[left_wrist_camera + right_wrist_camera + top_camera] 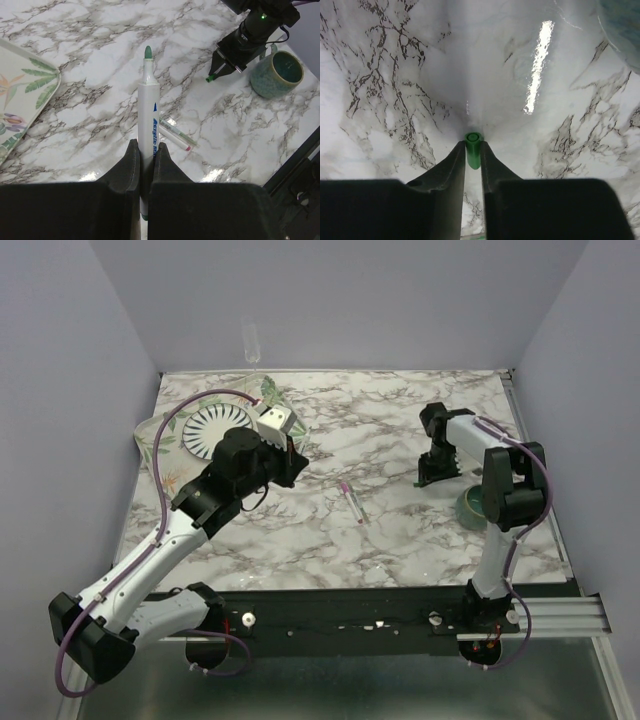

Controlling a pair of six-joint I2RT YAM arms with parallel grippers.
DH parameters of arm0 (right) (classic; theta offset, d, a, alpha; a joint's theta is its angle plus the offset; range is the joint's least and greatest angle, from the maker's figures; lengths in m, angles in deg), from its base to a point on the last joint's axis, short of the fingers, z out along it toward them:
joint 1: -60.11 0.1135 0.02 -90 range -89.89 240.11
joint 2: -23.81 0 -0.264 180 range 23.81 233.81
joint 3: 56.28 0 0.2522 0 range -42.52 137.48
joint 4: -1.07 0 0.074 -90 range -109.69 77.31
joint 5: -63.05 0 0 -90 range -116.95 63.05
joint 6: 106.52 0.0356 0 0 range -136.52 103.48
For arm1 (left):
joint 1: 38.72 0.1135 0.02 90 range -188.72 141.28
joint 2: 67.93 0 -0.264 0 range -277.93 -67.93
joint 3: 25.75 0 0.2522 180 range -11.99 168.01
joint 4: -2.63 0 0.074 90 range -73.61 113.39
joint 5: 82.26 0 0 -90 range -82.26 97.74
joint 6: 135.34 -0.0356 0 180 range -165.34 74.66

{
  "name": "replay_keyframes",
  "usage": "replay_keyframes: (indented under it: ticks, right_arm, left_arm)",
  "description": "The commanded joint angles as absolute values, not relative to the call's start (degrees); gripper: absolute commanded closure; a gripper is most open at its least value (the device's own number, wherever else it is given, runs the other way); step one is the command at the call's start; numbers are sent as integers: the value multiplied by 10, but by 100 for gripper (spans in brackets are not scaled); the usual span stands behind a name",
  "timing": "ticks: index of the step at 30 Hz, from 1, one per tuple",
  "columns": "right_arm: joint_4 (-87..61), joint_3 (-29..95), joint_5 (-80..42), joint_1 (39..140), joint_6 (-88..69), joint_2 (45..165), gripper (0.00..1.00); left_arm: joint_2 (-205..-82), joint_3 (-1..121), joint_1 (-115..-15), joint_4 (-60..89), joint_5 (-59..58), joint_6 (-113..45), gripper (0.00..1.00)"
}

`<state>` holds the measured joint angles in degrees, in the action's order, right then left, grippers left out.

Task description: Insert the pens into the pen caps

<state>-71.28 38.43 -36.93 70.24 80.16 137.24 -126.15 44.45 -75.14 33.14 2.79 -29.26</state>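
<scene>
1. Green is the colour of this pair: the green-tipped pen and the green cap.
2. The left gripper is squeezed tight on the white body of that pen, near its back end. The green tip sticks out in front, up off the marble table.
3. The right gripper is pinched on the green cap. The cap's open hole points out, away from the fingers, low near the table.
4. The 2 arms are well apart in the top view. The right one is just beside a blue-green mug.
5. Two other pens lie flat on the table between the 2 arms. One has pink at 1 end. I cannot tell if that is its cap.
6. I think the step now is to bring the green pen to the green cap. Both are held, but they have not met yet.
7. Next, the tip must line up straight with the cap's hole. Then it needs a soft, straight push. A tilted pen may bump the rim and knock the little cap crooked.
</scene>
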Motion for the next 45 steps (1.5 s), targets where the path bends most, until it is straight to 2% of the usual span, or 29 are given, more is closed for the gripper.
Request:
replay_keyframes:
  ticks: [1, 5, 12, 16, 19, 28, 31, 36, 43, 45]
  right_arm:
    - [-741, 391, -415, 716, 806, 1380, 82]
    - [-732, 377, -431, 730, 776, 1373, 92]
    - [-674, 317, -422, 791, 668, 1347, 93]
    - [-584, 260, -403, 830, 615, 1300, 93]
    - [-546, 223, -373, 838, 596, 1282, 89]
    - [-558, 227, -353, 840, 584, 1309, 67]
    - [-577, 239, -356, 840, 580, 1320, 67]
    - [-612, 257, -366, 842, 577, 1343, 78]
    - [-654, 264, -382, 847, 579, 1354, 85]
    - [-646, 260, -385, 848, 577, 1353, 93]
  left_arm:
    - [-1244, 441, -749, 319, 31, -293, 100]
    - [-1241, 440, -749, 319, 33, -293, 100]
    - [-1236, 440, -749, 319, 36, -294, 100]
    - [-1233, 438, -749, 317, 34, -293, 100]
    - [-1233, 438, -749, 316, 32, -289, 100]
    - [-1229, 435, -749, 313, 32, -286, 100]
    - [-1226, 435, -749, 313, 33, -286, 100]
    - [-1221, 436, -749, 313, 36, -288, 100]
    - [-1211, 436, -749, 314, 40, -289, 100]
    - [-1209, 436, -749, 314, 40, -289, 100]
